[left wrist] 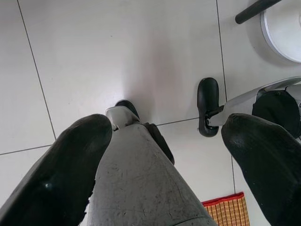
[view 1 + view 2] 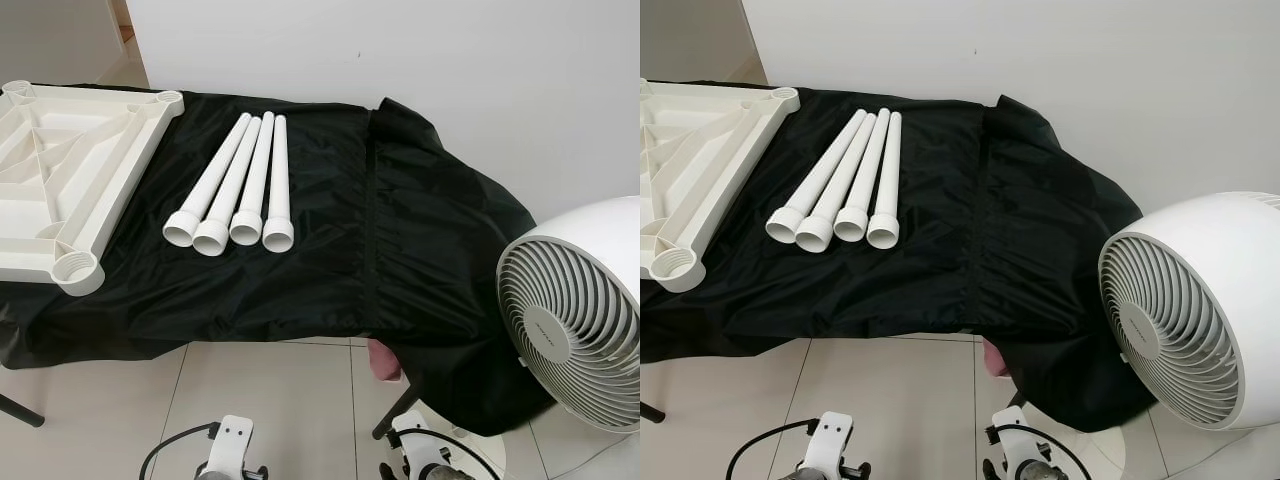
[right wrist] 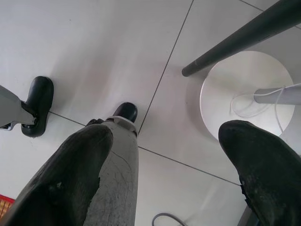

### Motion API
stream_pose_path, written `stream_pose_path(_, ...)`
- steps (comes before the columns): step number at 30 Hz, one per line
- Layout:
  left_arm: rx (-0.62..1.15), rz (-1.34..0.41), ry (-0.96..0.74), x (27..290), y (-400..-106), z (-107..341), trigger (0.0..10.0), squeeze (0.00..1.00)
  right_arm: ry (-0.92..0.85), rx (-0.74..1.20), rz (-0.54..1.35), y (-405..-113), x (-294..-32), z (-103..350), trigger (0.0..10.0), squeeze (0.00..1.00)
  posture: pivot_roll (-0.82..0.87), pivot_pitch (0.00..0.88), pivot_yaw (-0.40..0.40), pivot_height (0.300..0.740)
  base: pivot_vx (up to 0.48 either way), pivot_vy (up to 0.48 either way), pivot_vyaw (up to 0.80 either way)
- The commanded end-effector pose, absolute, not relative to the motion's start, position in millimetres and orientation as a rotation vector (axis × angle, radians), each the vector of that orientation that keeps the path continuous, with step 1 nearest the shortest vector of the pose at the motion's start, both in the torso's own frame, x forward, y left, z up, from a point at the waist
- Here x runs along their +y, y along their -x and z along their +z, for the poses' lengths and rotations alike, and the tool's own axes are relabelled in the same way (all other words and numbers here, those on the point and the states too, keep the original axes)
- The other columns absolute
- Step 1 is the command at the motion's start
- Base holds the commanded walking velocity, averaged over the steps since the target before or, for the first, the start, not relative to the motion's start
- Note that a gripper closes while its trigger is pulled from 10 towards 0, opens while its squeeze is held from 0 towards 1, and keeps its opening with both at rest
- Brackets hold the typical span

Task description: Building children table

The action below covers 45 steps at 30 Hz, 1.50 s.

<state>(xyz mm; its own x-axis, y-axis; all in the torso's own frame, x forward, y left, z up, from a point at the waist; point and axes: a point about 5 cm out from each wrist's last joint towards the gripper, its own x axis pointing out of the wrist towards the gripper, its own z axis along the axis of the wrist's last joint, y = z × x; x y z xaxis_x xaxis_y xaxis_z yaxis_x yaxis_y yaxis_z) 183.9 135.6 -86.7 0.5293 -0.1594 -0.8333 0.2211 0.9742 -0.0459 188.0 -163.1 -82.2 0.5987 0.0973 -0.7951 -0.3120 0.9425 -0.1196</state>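
— Four white table legs are recorded lying side by side, touching, on a black cloth spread over the tabletop, wide socket ends towards the robot. An upturned white table top is noted just beside them at the robot's left, cut off by the frame edge.

— What is recorded of the end effectors?

— From the wrist cameras, the left end effector and the right end effector are seen hanging low over the tiled floor, fingers spread apart, nothing held. The robot's grey legs and black feet are seen between the fingers.

— What do the head views add?

— A white fan is observed at the right. Its round base is seen in the right wrist view. A pinkish item under the cloth cannot be identified.
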Motion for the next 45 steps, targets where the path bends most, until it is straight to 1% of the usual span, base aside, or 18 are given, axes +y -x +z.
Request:
stream_pose_path(1,0.912,-0.25,-0.133,167,-184,-83,10.0,0.0,0.099,0.949,0.055,-160,-188,-92,10.0,0.0,-0.04,0.089,-0.009,0.74,0.0,0.0,0.0)
stream_pose_path(2,0.907,-0.265,-0.151,167,-187,-82,10.0,0.0,0.099,0.928,0.061,-167,-188,-89,10.0,0.0,-0.04,0.075,-0.01,0.74,0.0,0.0,0.0)
stream_pose_path(3,0.907,-0.265,-0.151,167,-187,-82,10.0,0.0,0.099,0.928,0.061,-167,-188,-89,10.0,0.0,-0.04,0.075,-0.01,0.74,0.0,0.0,0.0)
stream_pose_path(6,0.907,-0.274,-0.177,168,-189,-81,10.0,0.0,0.113,0.896,0.086,-179,-187,-83,10.0,0.0,-0.05,0.062,-0.003,0.74,0.0,0.0,0.0)
stream_pose_path(8,0.908,-0.273,-0.178,169,-189,-80,10.0,0.0,0.118,0.893,0.091,-181,-186,-83,10.0,0.0,-0.05,0.062,-0.003,0.74,0.0,0.0,0.0)
stream_pose_path(9,0.897,-0.304,-0.208,170,-191,-79,10.0,0.0,0.138,0.887,0.117,-182,-185,-82,10.0,0.0,-0.06,0.053,0.005,0.74,0.0,0.0,0.0)
stream_pose_path(14,0.881,-0.344,-0.255,173,-193,-77,10.0,0.0,0.161,0.881,0.161,-183,-184,-81,10.0,0.0,-0.05,0.049,0.005,0.74,0.0,0.0,0.0)
stream_pose_path(18,0.881,-0.314,-0.226,177,-193,-77,10.0,0.0,0.175,0.886,0.199,-178,-183,-83,10.0,0.0,-0.05,0.042,0.006,0.74,0.0,0.0,0.0)
stream_pose_path(22,0.869,-0.326,-0.228,175,-194,-76,10.0,0.0,0.219,0.888,0.236,-178,-184,-83,10.0,0.0,-0.05,0.042,0.001,0.74,0.0,0.0,0.0)
stream_pose_path(32,0.866,-0.364,-0.224,161,-190,-79,10.0,0.0,0.195,0.885,0.201,-179,-188,-82,10.0,0.0,-0.03,0.051,-0.011,0.74,0.0,0.0,0.0)
stream_pose_path(41,0.885,-0.334,-0.209,169,-184,-81,10.0,0.0,0.19,0.883,0.198,-177,-187,-83,10.0,0.0,-0.02,0.054,-0.013,0.74,0.0,0.0,0.0)
stream_pose_path(43,0.906,-0.274,-0.157,173,-179,-84,10.0,0.0,0.158,0.874,0.165,-177,-188,-83,10.0,0.0,-0.02,0.045,-0.016,0.74,0.0,0.0,0.0)
stream_pose_path(45,0.914,-0.255,-0.144,174,-176,-85,10.0,0.0,0.138,0.873,0.145,-176,-189,-83,10.0,0.0,-0.01,0.043,-0.018,0.74,0.0,0.0,0.0)
